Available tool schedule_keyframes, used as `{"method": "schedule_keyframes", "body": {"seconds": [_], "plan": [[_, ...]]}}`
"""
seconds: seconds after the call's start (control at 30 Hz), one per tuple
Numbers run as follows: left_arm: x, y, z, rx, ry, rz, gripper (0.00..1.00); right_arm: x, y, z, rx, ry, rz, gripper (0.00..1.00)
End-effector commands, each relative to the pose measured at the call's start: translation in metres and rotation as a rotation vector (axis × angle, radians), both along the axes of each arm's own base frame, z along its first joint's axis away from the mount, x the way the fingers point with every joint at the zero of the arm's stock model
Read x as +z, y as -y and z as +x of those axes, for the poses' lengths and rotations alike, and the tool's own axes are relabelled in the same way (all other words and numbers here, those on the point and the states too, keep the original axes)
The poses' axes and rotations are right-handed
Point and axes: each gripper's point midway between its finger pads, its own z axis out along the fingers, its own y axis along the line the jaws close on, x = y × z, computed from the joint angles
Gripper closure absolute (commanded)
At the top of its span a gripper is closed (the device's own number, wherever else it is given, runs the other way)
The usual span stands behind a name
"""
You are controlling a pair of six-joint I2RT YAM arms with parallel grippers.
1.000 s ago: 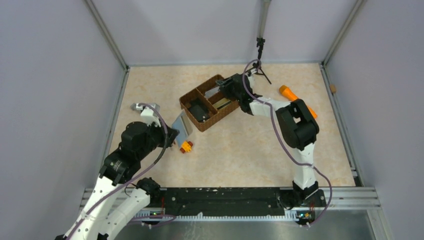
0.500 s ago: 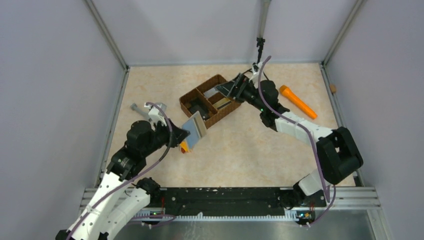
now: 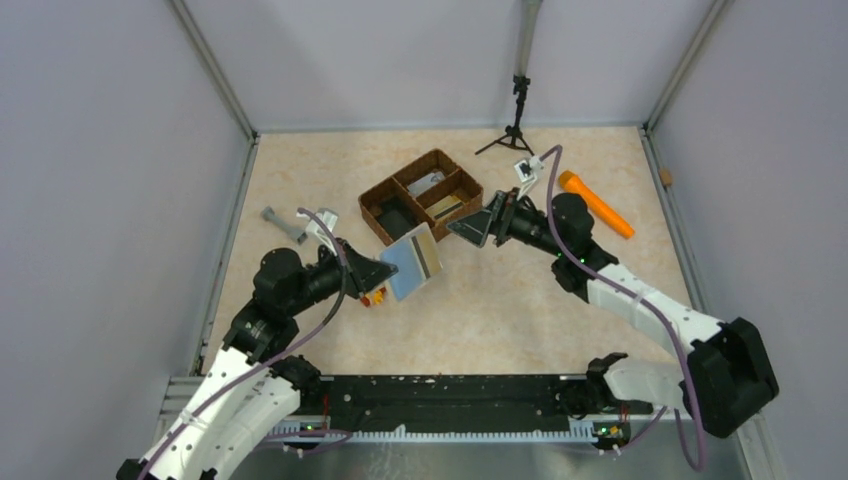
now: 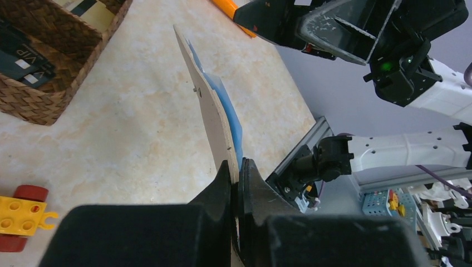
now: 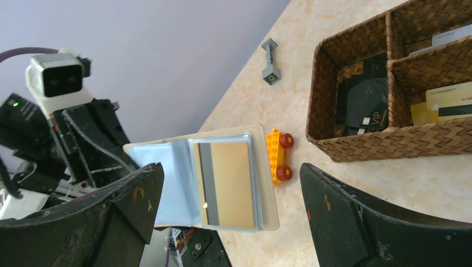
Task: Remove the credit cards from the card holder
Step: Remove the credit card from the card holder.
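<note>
Left gripper (image 3: pixel 372 272) holds the open holder (image 3: pixel 412 262) up toward the right gripper (image 3: pixel 468 230).
The left gripper is clenched on one edge of the holder and keeps it off the desk (image 3: pixel 500 310), just near of the wicker tray (image 5: pixel 362 146). The pale blue inside of the holder faces the right arm, and a gold card (image 5: pixel 231 183) with a dark stripe sits in its clear sleeve. The right gripper is released, with jaws wide apart. It points at the holder from close by but does not touch it. Under the holder, a yellow toy block (image 5: pixel 278 156) with red wheels lies on the desk. In the tray, a pale card (image 5: pixel 448 103) with a dark stripe lies in one compartment, and a black item (image 5: pixel 362 105) lies in the next one.
</note>
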Motion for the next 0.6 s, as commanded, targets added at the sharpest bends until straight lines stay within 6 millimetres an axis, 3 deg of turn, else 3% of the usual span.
{"method": "schedule_keyframes", "body": {"seconds": [0.0,0.57], "plan": [[0.034,0.007,-0.008,-0.06,0.111,-0.1,1.0,0.01,0.009,-0.025,0.035,0.068,-0.003,0.06],[0.039,0.011,-0.021,-0.118,0.113,-0.154,1.0,-0.004,0.019,-0.06,0.103,0.034,0.004,0.07]]}}
